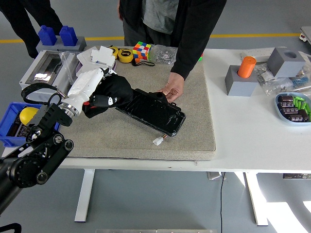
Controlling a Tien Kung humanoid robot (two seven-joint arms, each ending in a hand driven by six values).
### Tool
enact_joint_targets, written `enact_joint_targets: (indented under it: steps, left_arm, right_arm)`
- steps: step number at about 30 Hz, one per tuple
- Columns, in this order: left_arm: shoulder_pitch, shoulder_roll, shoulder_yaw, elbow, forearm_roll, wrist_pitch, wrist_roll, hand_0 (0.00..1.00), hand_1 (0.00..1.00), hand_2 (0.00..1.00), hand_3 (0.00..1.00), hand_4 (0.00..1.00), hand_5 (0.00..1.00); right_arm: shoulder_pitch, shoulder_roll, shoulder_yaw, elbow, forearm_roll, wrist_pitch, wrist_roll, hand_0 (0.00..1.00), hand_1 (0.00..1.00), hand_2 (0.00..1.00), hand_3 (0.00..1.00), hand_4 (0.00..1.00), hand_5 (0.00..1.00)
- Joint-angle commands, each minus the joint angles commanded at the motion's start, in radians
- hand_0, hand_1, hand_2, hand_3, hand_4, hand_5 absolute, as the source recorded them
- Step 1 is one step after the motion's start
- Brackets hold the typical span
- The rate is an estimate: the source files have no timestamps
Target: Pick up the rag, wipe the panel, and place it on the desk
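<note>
A glossy black panel [154, 112] lies at an angle on the grey mat [194, 131]. My left hand [94, 82], white-fingered, is shut on a black rag [111, 94] and holds it at the panel's left end, the rag overlapping that end. A person across the table presses one hand [172, 91] on the panel's far edge. A small white connector [158, 141] hangs off the panel's near side. My right hand is out of view.
Behind my left hand sit a grey electrical box [46, 70] and a lilac tray [97, 68] of white parts. A blue bin [14, 127] is at the left edge. An orange cylinder [246, 67] on a grey block and a dish of parts [293, 107] stand at right.
</note>
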Motion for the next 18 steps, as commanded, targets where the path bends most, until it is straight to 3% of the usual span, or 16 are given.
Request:
enact_joint_targets:
  steps: [8, 18]
  left_arm:
    - [-0.071, -0.069, 0.033, 0.120, 0.012, 0.012, -0.008, 0.255, 0.383, 0.470, 0.557, 0.718, 0.002]
    - [-0.113, -0.104, 0.047, 0.202, 0.050, 0.026, -0.026, 0.254, 0.380, 0.469, 0.557, 0.720, 0.002]
  right_arm:
    - [0.000, 0.000, 0.003, -0.002, -0.001, 0.000, 0.000, 0.590, 0.607, 0.557, 0.543, 0.941, 0.383]
    - [-0.004, 0.002, 0.005, -0.002, -0.002, 0.000, 0.000, 0.590, 0.607, 0.557, 0.542, 0.940, 0.381]
